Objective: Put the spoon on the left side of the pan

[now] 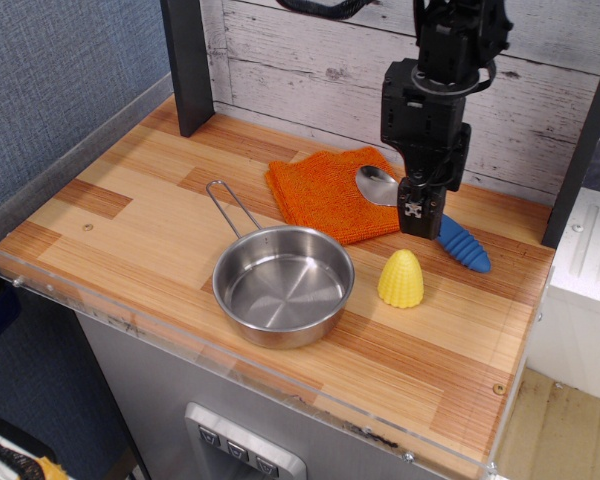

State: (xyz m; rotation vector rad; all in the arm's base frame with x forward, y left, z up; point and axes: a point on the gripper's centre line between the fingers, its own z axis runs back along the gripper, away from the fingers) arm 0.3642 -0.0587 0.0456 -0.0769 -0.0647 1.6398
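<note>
The spoon lies at the back right of the wooden table, its shiny bowl (377,185) resting on the edge of an orange cloth and its ribbed blue handle (464,246) pointing toward the front right. My gripper (421,214) hangs low over the spoon's middle and hides the neck. From this side the fingers look like one dark block, so the gap between them does not show. The steel pan (283,285) stands in the middle of the table, wire loop handle (230,207) pointing back left, well left of the gripper.
A yellow ribbed corn-shaped cone (401,278) stands just right of the pan, in front of the gripper. The orange cloth (330,195) lies behind the pan. A dark post (187,62) rises at the back left. A clear plastic rim (230,362) lines the table's front edge.
</note>
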